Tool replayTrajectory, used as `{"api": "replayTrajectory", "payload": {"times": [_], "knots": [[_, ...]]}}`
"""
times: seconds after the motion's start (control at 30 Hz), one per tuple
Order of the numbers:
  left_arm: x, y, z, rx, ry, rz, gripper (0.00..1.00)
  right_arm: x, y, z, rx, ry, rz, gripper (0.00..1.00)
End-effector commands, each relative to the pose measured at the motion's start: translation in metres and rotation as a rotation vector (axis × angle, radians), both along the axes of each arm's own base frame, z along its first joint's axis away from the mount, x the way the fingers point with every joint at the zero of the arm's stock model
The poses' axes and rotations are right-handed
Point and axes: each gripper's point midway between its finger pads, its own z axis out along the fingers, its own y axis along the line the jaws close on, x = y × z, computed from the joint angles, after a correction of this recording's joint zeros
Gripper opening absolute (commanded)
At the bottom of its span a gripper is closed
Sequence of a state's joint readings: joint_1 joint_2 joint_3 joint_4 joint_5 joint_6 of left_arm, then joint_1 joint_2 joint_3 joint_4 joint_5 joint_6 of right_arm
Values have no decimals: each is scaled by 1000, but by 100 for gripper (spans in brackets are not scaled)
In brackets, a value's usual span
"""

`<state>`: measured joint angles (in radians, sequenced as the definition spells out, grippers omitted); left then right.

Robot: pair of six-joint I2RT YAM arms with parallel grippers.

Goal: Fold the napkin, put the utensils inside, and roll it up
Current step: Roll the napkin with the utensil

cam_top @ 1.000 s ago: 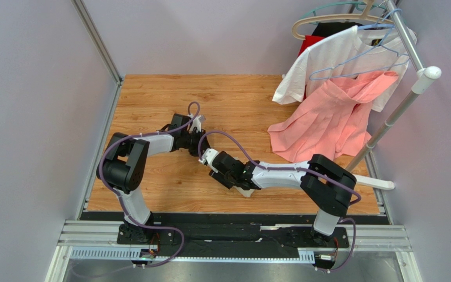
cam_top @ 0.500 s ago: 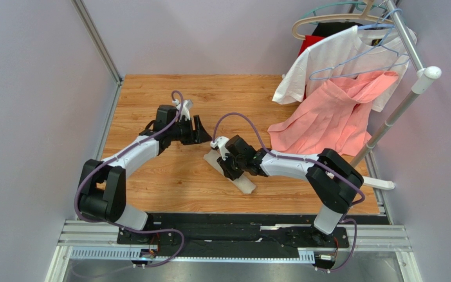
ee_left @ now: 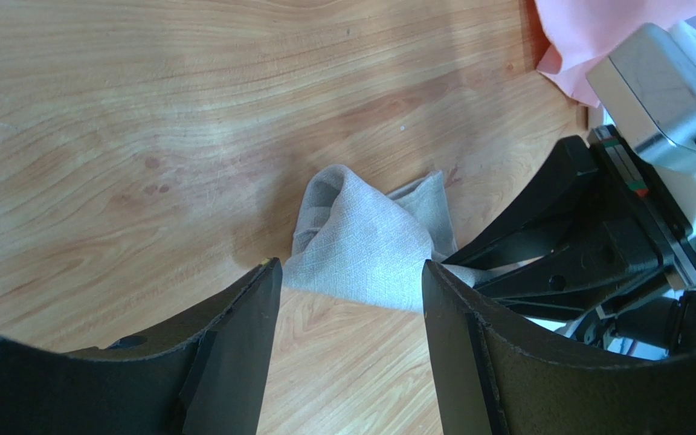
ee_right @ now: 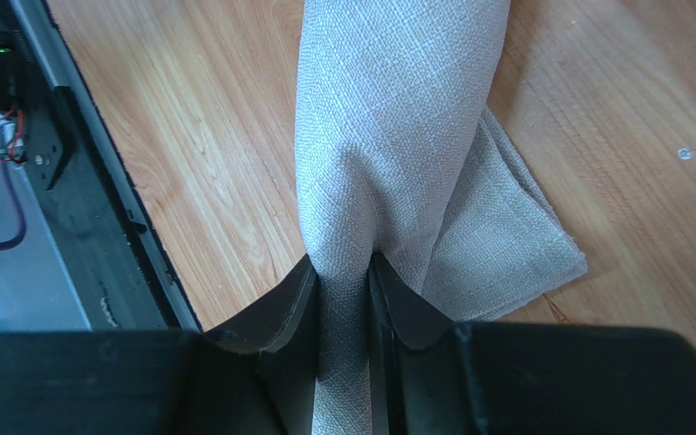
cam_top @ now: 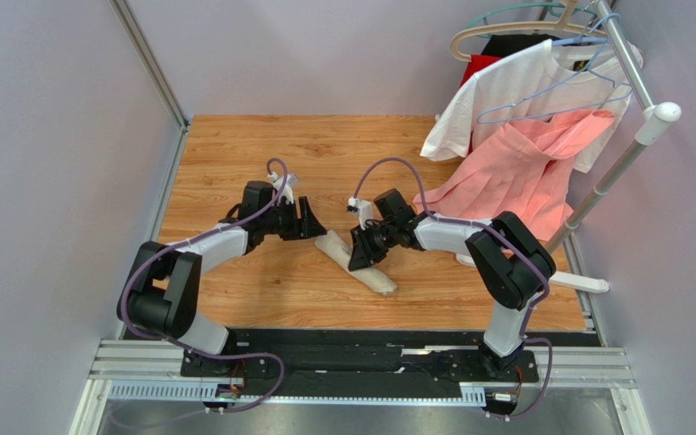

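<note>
While the napkin (cam_top: 381, 279) lies rolled into a slanted tube at the centre of the tabletop (cam_top: 234, 145), my left fingers (cam_top: 309, 220) stand spread wide and empty just off its upper-left end. My right fingers (ee_right: 293, 313) are pinched onto the roll's middle. I judge this the rolling step, close to finished. The utensils are hidden, so I cannot tell whether they are inside. Next, I should tighten and settle the roll without letting it unwind. No writing is readable.

No writing, label, brand, number or sign is legible anywhere
</note>
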<state>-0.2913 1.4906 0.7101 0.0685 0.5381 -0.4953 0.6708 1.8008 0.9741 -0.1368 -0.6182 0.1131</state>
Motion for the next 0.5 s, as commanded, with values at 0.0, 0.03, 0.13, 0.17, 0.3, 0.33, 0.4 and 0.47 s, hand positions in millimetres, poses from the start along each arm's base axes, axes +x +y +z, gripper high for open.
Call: {"api": "replayTrajectory", "payload": {"times": [0.0,0.03,0.13,0.17,0.3,0.33,0.4,0.47], "knots": [[15,-6,10,-32,-75,-10,67,-4,7,7,103,107,50,24],[16,-6,8,-32,-72,-13,67,-1,5,7,108,114,44,24],[17,-8,5,-38,-70,-20,67,0,4,5,126,141,52,24],[17,-10,5,-47,-68,-30,67,0,4,4,130,150,53,24],[17,-17,-2,-84,-53,-55,67,3,3,1,154,186,58,23],[18,-18,-1,-95,-57,-62,66,4,2,0,156,189,55,23],[17,-20,-5,-102,-47,-71,65,6,1,0,165,195,53,23],[17,-21,-6,-105,-46,-77,62,8,-1,-1,168,201,47,23]]}}
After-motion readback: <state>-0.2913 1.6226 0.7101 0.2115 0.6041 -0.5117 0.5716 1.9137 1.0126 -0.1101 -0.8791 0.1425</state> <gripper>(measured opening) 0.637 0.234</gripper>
